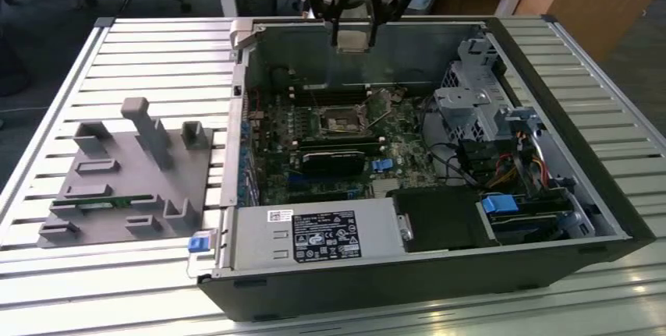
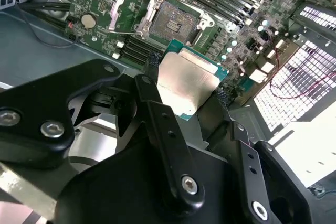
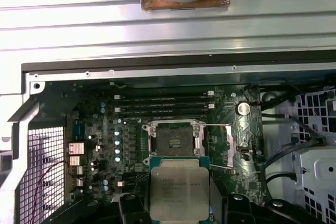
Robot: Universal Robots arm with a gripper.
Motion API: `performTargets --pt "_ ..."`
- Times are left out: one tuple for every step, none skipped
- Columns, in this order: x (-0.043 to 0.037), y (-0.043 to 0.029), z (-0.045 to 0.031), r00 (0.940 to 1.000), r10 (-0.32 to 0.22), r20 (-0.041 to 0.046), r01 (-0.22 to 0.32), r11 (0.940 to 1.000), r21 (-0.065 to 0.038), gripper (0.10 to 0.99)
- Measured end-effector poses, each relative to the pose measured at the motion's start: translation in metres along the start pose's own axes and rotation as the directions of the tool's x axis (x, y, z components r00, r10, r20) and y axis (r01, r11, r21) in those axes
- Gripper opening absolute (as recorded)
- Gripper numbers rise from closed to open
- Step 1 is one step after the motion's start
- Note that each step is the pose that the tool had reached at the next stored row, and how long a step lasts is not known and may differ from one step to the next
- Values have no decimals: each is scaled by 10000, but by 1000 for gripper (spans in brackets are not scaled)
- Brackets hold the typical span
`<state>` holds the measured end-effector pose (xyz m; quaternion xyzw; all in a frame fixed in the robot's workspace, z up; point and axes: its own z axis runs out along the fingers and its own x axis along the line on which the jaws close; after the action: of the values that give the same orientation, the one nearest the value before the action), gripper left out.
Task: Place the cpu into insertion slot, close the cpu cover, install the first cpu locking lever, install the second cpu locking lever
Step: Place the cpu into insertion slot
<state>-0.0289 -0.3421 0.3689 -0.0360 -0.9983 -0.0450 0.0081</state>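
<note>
My gripper (image 1: 352, 40) hangs over the far wall of the open computer case, shut on the cpu (image 2: 186, 85). The cpu is a flat square chip with a dull silver top, pinched by its edges between the black fingers (image 2: 157, 103). In the first wrist view the cpu (image 3: 178, 187) sits just short of the insertion slot (image 3: 174, 139), well above the board. The insertion slot (image 2: 173, 22) is a dark square socket with a silver rim (image 1: 341, 120) and lies bare. The cpu cover (image 2: 118, 9) is a thin silver frame, swung open beside the socket.
The case (image 1: 582, 196) lies on its side on a slatted metal table (image 1: 156, 63). Inside it are long memory slots (image 3: 163, 103), a black card (image 1: 333, 160), a grey power supply box (image 1: 312, 235) and a drive cage (image 1: 473, 110). A grey fixture block (image 1: 125, 180) stands at the exterior view's left.
</note>
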Motion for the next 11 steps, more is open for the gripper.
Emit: performTargets --pt "0 0 0 10000 72 7 -72 10000 -1 541" --pt "0 0 0 9999 170 16 -170 9999 -2 541" --pt "0 0 1 9996 292 27 -292 9996 -4 541" --pt "0 0 1 9991 433 39 -433 9991 -6 541" --pt "0 0 2 9982 594 53 -594 9982 -9 541" --pt "0 0 2 9972 749 67 -749 9972 -11 541" --pt "0 0 3 9959 905 81 -905 9959 -14 541" --pt "0 0 4 9941 1079 96 -1079 9942 -18 541" --pt "0 0 5 9921 1251 111 -1250 9921 -24 541" --pt "0 0 6 9897 1423 126 -1423 9898 -29 541" --pt "0 0 7 9870 1601 142 -1601 9871 -35 541"
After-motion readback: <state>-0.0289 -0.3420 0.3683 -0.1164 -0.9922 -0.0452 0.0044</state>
